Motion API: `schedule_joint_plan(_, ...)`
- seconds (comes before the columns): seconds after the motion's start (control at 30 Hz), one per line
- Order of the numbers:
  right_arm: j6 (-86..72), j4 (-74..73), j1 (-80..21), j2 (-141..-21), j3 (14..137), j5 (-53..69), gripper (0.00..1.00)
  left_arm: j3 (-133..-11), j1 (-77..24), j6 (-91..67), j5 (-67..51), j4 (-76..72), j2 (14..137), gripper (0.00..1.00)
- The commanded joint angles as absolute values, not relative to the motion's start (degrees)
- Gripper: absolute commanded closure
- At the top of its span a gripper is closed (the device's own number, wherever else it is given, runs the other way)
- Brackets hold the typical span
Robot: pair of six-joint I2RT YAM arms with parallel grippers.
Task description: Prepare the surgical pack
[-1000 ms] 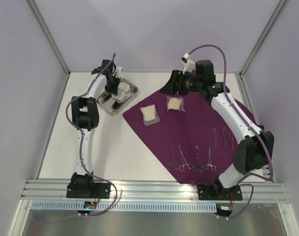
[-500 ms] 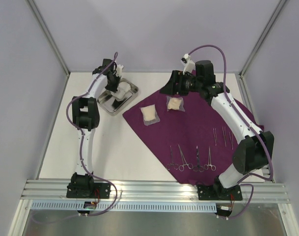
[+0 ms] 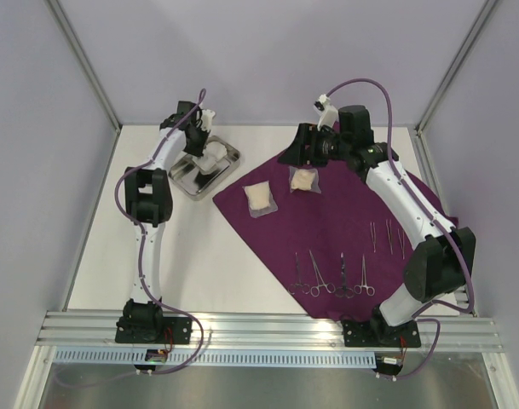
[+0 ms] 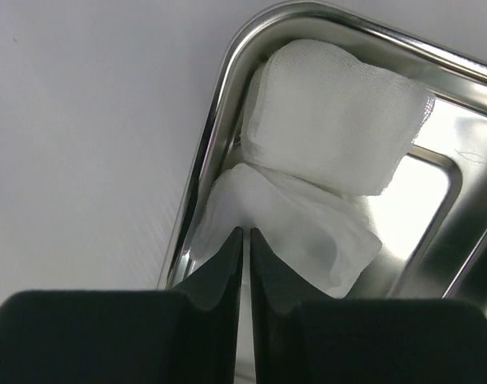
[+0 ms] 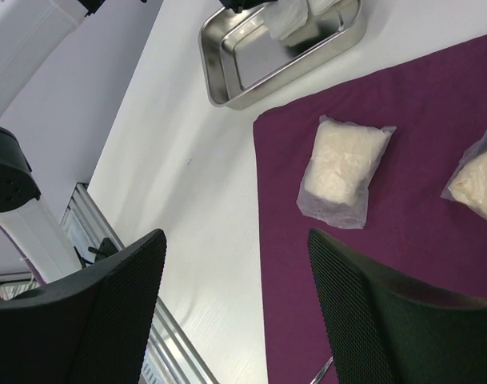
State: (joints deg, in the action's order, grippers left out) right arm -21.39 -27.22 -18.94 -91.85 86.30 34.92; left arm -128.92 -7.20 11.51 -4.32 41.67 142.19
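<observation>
The steel tray (image 3: pixel 231 159) sits on the table at far left, off the dark purple cloth (image 3: pixel 327 230). Two white gauze pads (image 3: pixel 211 158) lie in it. My left gripper (image 3: pixel 197 139) is over the tray. In the left wrist view it (image 4: pixel 245 232) is shut on the edge of the near gauze pad (image 4: pixel 307 228), with the second pad (image 4: pixel 331 120) behind. My right gripper (image 3: pixel 298 150) hovers open and empty over the cloth's far corner. Two bagged gauze pads (image 3: pixel 260 198) (image 3: pixel 304 180) lie on the cloth. Several steel clamps (image 3: pixel 327 277) lie at its near edge.
Three thin steel instruments (image 3: pixel 387 234) lie on the cloth's right side under the right arm. The right wrist view shows the tray (image 5: pixel 219 88), one bagged pad (image 5: pixel 343 172), part of another (image 5: pixel 477 180) and the aluminium rail at the table's near edge (image 3: pixel 268 328).
My left gripper has shifted slightly toward the far side over the tray, still holding the gauze. The right gripper has barely moved.
</observation>
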Motion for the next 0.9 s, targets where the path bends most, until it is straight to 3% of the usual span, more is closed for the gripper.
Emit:
schedule_joint_plan(0.0,-20.83,-28.82,-19.07,-91.23,87.89,31.3,0.26,-128.76,-7.38,12.92,-7.12,39.81,137.38,0.84)
schedule_joint_plan(0.2,-22.76,-35.15,-18.98,-94.64,90.09,19.17,0.32,-128.5,-7.38,11.87,-9.23,41.22,133.17,0.8)
schedule_joint_plan(0.27,-24.69,-35.6,-18.9,-96.67,90.53,19.42,0.35,-127.97,-7.38,11.34,-10.1,41.75,131.84,0.79)
schedule_joint_plan(0.4,-26.81,-34.19,-19.16,-105.79,92.46,22.31,0.39,-127.18,-7.38,10.2,-13.0,45.51,127.8,0.64)
schedule_joint_plan(0.5,-26.81,-32.7,-19.42,-110.81,95.0,24.16,0.39,-126.57,-7.38,8.53,-13.71,48.76,125.26,0.6)
schedule_joint_plan(0.87,-25.75,-29.36,-22.15,-123.48,97.3,32.69,0.39,-118.04,-7.38,5.8,-19.95,58.18,117.43,0.58)
